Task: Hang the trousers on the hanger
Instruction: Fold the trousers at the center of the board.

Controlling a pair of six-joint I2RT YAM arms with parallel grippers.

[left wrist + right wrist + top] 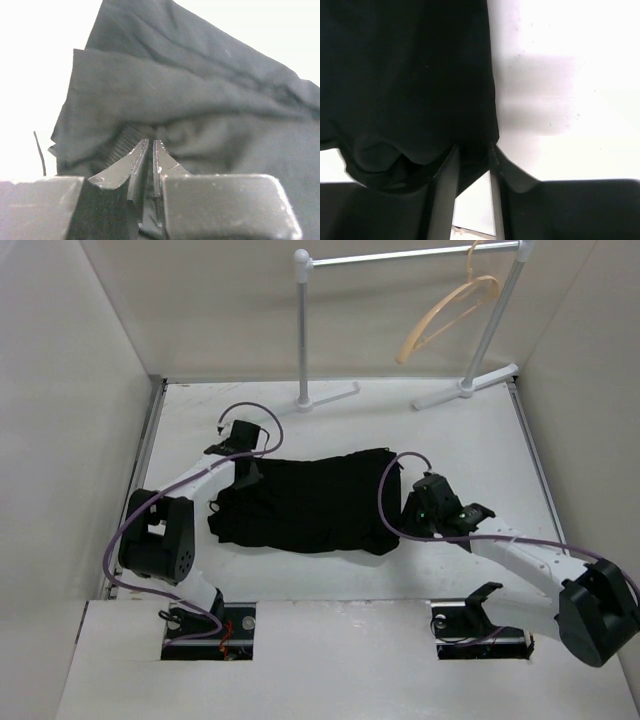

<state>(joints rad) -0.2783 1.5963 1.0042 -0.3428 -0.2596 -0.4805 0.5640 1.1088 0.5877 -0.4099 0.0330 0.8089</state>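
The black trousers [310, 502] lie flat across the middle of the table. My left gripper [243, 475] is at their left end. In the left wrist view its jaws [150, 142] are nearly closed and empty, in front of bunched fabric [200, 100] beside a ribbed waistband. My right gripper [410, 510] is at their right edge. In the right wrist view its fingers [473, 150] stand a little apart, with a corner of the trousers [410, 75] lying between the tips and white table showing below it. The light tan hanger [445, 315] hangs by its hook from the rail at the back right.
The white rail stand [303, 330] with its two posts and feet stands at the back of the table. White walls enclose the table on the left, right and back. Purple cables loop from both arms over the trousers' ends.
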